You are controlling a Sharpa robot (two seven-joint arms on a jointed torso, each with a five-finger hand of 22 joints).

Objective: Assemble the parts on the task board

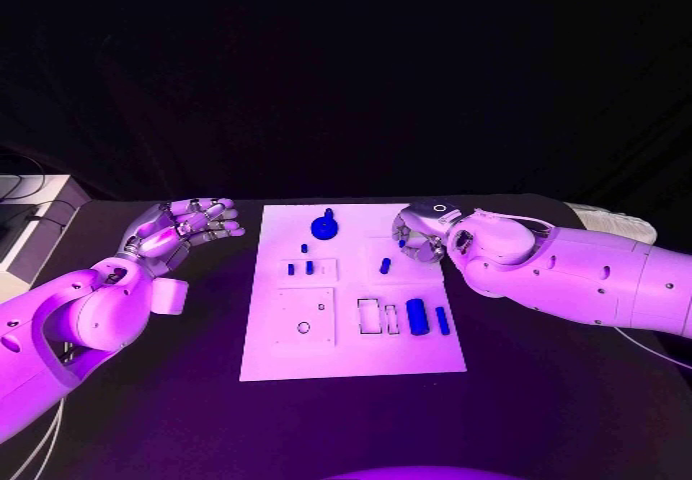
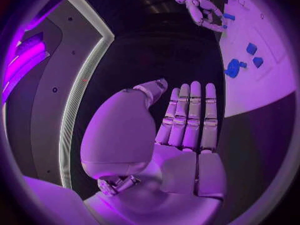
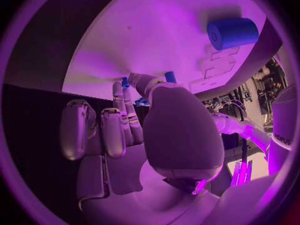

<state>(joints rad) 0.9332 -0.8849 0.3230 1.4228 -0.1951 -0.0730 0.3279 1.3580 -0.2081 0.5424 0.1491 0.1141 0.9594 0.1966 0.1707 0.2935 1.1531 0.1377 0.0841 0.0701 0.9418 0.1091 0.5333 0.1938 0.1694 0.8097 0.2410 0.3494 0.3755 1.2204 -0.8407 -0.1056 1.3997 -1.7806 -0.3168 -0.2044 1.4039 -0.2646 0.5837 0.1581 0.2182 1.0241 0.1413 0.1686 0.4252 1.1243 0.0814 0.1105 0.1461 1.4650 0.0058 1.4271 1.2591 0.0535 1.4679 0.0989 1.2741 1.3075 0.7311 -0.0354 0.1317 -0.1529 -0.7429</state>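
Early stage, judged. Parts [image 1: 417,316] mostly loose on board [image 1: 281,345]; slots near board's middle unfilled. Left hand [image 1: 185,228] off board's left edge, fingers apart, nothing held. Right hand [image 1: 423,232] at board's far-right edge; grip: cannot tell.

The left hand [image 1: 185,228] hovers at nine o'clock, fingers straight and together, holding nothing. The right hand [image 1: 423,232] hangs near two o'clock, palm down, fingers curled and empty
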